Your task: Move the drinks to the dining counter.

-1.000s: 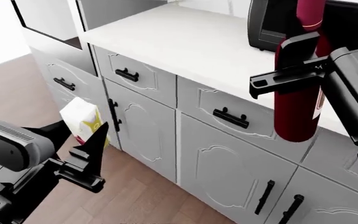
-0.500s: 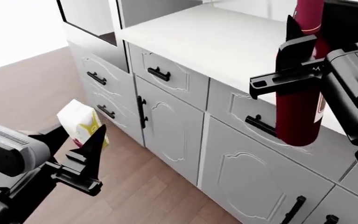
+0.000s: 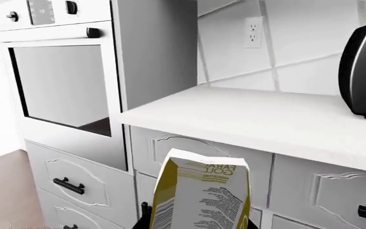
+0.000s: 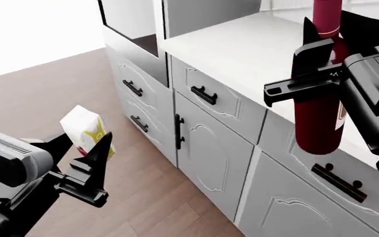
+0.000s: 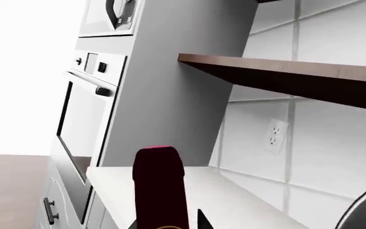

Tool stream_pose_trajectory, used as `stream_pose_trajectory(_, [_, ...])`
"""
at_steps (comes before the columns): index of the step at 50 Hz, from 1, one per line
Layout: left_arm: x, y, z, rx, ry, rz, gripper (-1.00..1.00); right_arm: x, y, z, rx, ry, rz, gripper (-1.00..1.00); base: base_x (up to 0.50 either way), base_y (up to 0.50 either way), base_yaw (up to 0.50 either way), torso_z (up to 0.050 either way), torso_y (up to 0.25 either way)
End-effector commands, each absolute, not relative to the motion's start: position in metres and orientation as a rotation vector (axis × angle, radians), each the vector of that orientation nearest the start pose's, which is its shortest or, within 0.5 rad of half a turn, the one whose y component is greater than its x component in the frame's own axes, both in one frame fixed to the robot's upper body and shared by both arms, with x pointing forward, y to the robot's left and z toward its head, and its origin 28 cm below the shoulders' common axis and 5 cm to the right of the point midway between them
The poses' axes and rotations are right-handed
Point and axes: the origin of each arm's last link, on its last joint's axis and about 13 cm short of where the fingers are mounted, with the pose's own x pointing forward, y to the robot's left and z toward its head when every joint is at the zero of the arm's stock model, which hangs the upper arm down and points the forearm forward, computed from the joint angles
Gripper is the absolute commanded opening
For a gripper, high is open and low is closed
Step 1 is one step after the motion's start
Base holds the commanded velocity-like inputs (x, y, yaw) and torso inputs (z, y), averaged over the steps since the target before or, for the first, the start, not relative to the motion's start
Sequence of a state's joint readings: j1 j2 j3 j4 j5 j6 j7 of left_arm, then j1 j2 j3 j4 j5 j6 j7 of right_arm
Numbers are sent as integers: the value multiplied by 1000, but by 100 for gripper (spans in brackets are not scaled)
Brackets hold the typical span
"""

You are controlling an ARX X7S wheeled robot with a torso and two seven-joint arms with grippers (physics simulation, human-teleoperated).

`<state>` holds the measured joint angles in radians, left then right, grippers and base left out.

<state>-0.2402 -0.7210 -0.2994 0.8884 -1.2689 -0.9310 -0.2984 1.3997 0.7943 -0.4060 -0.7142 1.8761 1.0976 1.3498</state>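
Note:
My left gripper [image 4: 84, 144] is shut on the small white carton with yellow-green print [image 4: 84, 128] and holds it upright over the wood floor. In the left wrist view the carton [image 3: 202, 191] fills the space between the fingers. My right gripper [image 4: 321, 66] is shut on the tall dark-red wine bottle [image 4: 317, 116], held upright in front of the light-grey cabinets. In the right wrist view only the bottle's neck and red cap [image 5: 160, 183] show. The small pale plastic bottle and the dining counter are out of view.
A white countertop [image 4: 242, 44] on light-grey cabinets with black handles [image 4: 209, 143] runs along the right. A built-in oven [image 3: 62, 81] stands in a tall grey column. A black appliance [image 3: 364, 67] sits on the countertop. A brown shelf [image 5: 285, 76] hangs above. The wood floor [image 4: 37, 84] lies to the left.
The head view has swung: the cabinets and oven have slid to the right and more floor shows. The black appliance has left the head view. Both grippers keep their hold.

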Motion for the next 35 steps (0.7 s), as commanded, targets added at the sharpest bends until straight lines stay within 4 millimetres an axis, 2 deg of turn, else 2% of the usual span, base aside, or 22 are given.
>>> stream_pose_trajectory(1, [166, 270, 215, 2, -77, -378, -100, 173, -111, 333, -296, -269, 23, -100, 237, 290, 488, 0, 0])
stream_pose_trajectory(15, [164, 271, 213, 3, -73, -374, -100, 173, -112, 329, -279, -262, 31, -100, 221, 298, 487, 0, 1])
stream_pose_trajectory(20, [165, 271, 213, 4, -74, -374, -100, 171, -112, 329, -283, -261, 40, -100, -196, 583, 0, 0, 2])
stream_pose_trajectory(35, [165, 271, 213, 5, -72, -373, -100, 172, -112, 327, -301, -263, 35, -100, 194, 316, 488, 1, 2])
